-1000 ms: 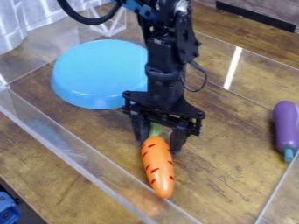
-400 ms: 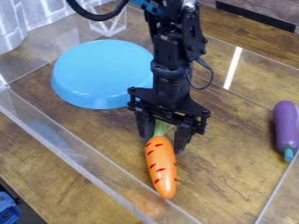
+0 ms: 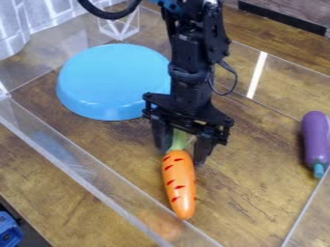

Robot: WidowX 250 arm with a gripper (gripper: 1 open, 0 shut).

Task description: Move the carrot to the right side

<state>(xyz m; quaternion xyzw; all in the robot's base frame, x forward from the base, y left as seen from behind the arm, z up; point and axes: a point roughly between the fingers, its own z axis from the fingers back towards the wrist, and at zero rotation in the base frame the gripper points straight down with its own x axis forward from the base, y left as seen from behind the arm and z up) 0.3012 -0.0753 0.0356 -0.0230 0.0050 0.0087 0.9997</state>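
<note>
The carrot [image 3: 179,183] is a glossy orange toy with dark notch marks and a light green top. It lies on the wooden floor of the clear box, its tip pointing toward the front. My gripper [image 3: 182,142] stands upright over the carrot's leafy end, its black fingers [image 3: 206,149] on either side of the green top. The jaws look open around that top, and the arm hides part of the leaves.
A blue bowl [image 3: 106,81] lies upside down at the left, behind the arm. A purple eggplant [image 3: 315,140] lies at the right edge. Clear plastic walls [image 3: 71,159] enclose the wooden floor. A blue object [image 3: 7,234] shows at the bottom left corner.
The gripper and the carrot have both shifted slightly to the right together. The bowl and the eggplant have stayed where they were.
</note>
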